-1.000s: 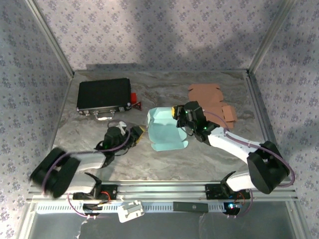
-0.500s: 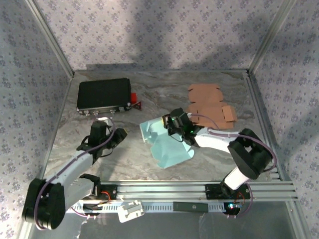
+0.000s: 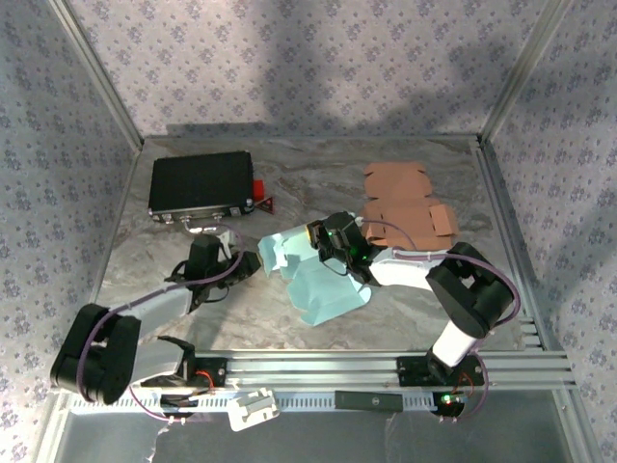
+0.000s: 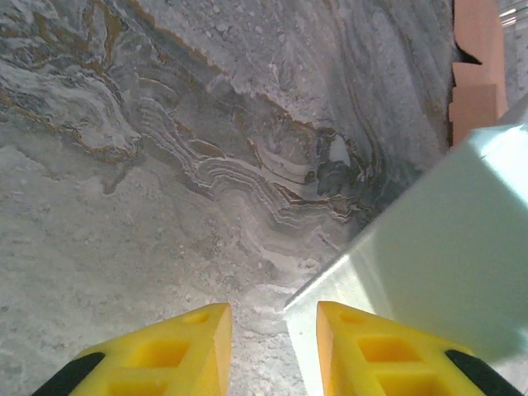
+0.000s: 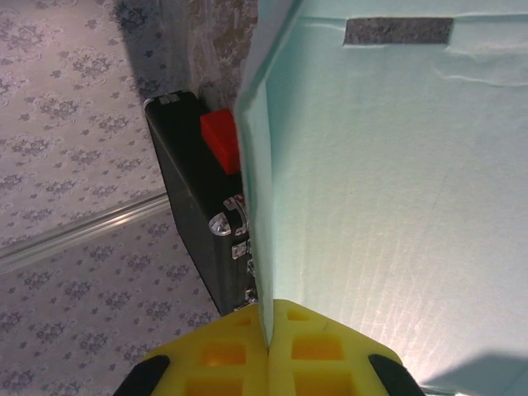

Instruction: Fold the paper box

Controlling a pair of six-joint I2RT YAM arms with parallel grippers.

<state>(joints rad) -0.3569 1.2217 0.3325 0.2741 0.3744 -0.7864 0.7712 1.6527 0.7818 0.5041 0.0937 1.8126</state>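
Now that my left claw (image 4: 274, 338) is back, spread, beside the mint paper box (image 3: 328, 294), folding can likely start; my right claw (image 5: 268, 330) pinches its raised panel (image 5: 371, 165).

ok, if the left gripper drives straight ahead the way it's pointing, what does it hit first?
The pale-blue paper box: its corner lies just ahead of the left gripper, about between its open fingers. Exact gap unclear.

Lab test cell: aluminium frame (image 3: 94, 68), wallpapered walls (image 3: 308, 58), marble tabletop (image 3: 318, 174).
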